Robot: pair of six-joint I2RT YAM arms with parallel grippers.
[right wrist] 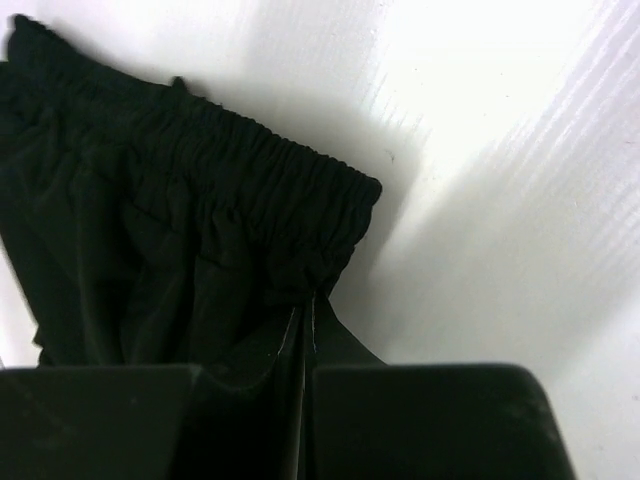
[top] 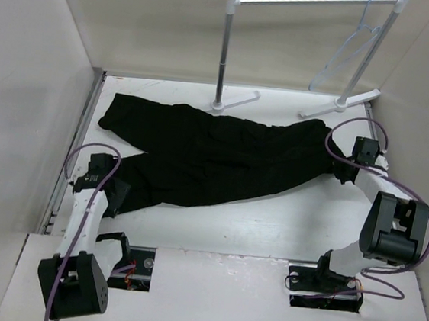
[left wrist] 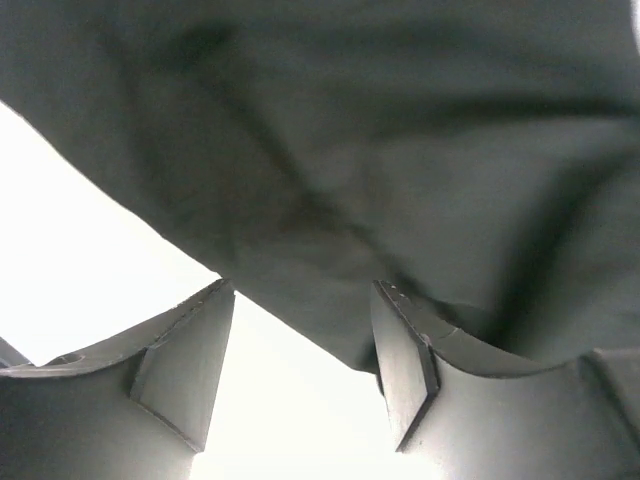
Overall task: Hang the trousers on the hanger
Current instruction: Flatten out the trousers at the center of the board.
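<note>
Soft, matte black trousers [top: 215, 157] sprawl flat on the white tabletop [top: 269, 227]. The right tool [right wrist: 306, 325] pinches their gathered elastic waistband, and the left tool [left wrist: 303, 300] gapes at a leg's edge. The thin triangular hanger [top: 347, 55] hangs on the tubular rack [top: 308, 0].

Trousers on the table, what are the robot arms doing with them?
The black trousers lie spread across the table. The right tool is pinched shut on the stretchy waistband at one end. The left tool is open at a leg's edge on the other side, not gripping. The hanger hangs on the rack at the back, with nothing on it yet.
</note>
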